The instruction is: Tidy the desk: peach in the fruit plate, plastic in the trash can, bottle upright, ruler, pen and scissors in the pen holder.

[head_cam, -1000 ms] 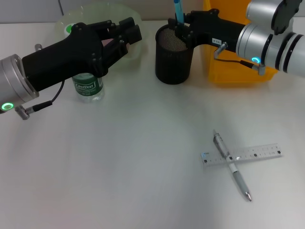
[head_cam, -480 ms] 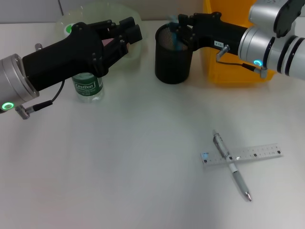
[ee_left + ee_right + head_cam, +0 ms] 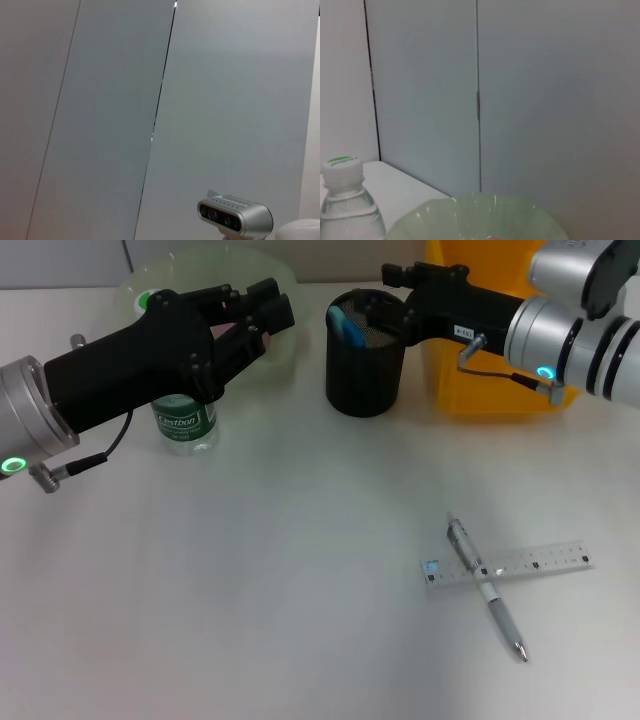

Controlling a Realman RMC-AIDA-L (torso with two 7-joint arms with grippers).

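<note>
The scissors (image 3: 345,324) sit in the holder (image 3: 366,358), upper middle of the head view, blue handle leaning on the rim nearest the frame's left. Their long axis tilts, handle up and left, blades presumably down into the mesh, though those are hidden. The right gripper (image 3: 392,290) hovers at the holder's far rim, upper right of centre; its fingers look parted and hold nothing.

One risk: as that arm pulls away, a finger may catch the rim or the handle and tip the holder, since the gripper is so close to both.

The pen (image 3: 485,585) and ruler (image 3: 507,565) lie crossed at lower right, pen on top running upper left to lower right, ruler nearly level. Lifting either may drag the other.

The left gripper (image 3: 262,310) reaches over the plate (image 3: 205,268), upper left, above the bottle (image 3: 184,420); I cannot tell its fingers' state. A careless withdrawal could topple the bottle.
</note>
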